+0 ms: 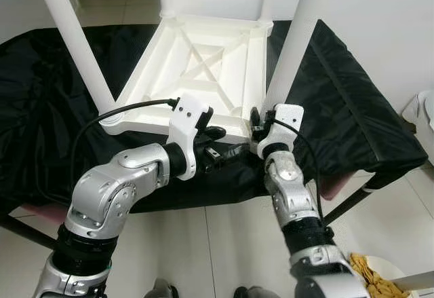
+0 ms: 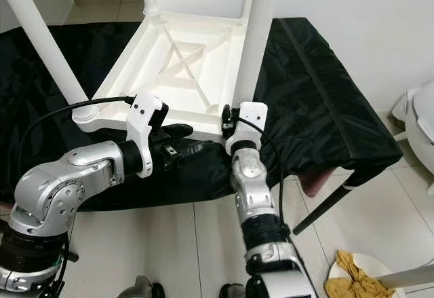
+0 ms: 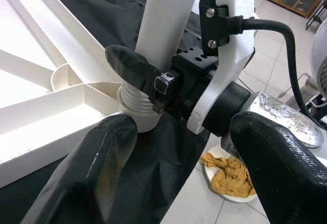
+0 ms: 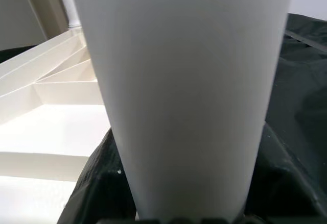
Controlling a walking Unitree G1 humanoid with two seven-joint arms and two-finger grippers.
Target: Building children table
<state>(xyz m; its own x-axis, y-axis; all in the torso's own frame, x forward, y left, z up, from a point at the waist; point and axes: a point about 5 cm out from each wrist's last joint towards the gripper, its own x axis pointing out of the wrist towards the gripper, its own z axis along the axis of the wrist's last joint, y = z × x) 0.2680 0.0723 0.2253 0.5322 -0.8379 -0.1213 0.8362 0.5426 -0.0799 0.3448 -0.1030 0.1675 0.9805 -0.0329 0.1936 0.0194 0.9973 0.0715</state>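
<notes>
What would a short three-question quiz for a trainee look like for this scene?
1. True or false: the white tabletop lies upside down on the black cloth.
2. Which claw grips the near-right leg: A left, B right?
3. What lies in the dish on the floor?

Key: 1 true. 2 B: the right claw closes around that leg near its base, while the left claw is open beside it. 3 A yellow rag.

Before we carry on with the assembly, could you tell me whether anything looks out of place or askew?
Nothing about the upturned white tabletop stands out: it lies flat on the black cloth, its legs upright. The only stray item is a crumpled yellow rag in a dish on the floor.
</notes>
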